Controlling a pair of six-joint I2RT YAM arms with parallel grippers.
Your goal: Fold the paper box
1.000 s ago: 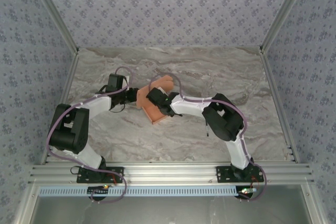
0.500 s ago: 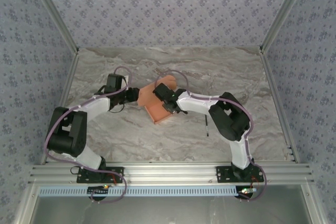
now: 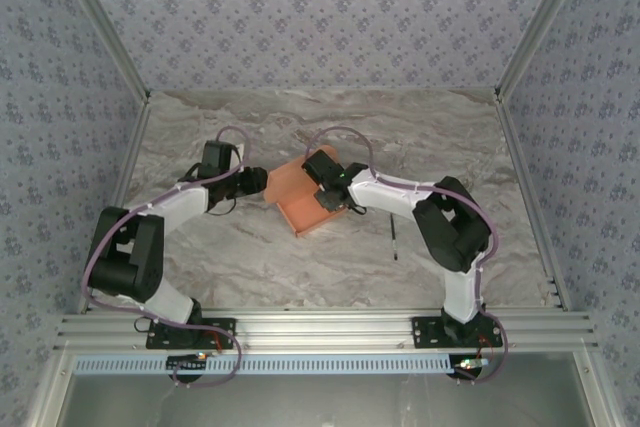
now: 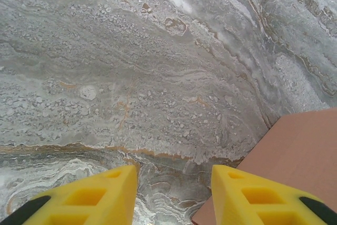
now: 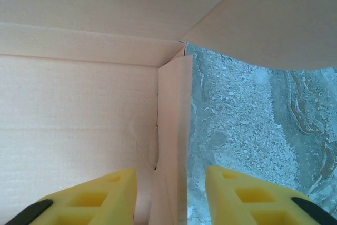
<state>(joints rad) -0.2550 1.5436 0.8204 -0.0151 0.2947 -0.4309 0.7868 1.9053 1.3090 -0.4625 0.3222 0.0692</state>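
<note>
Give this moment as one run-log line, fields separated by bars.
paper box: partly folded | left gripper: open, beside box | right gripper: open, straddling box wall

left hand [image 3: 262,183] at left edge of paper box [image 3: 300,210] | right hand [image 3: 326,183] over it | stick [image 3: 394,243] apart

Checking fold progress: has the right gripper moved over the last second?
Yes. The right gripper has shifted only a little, still over the box; the dark stick stayed put.

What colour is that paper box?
The paper box is salmon-orange, clearest in the top external view.
</note>
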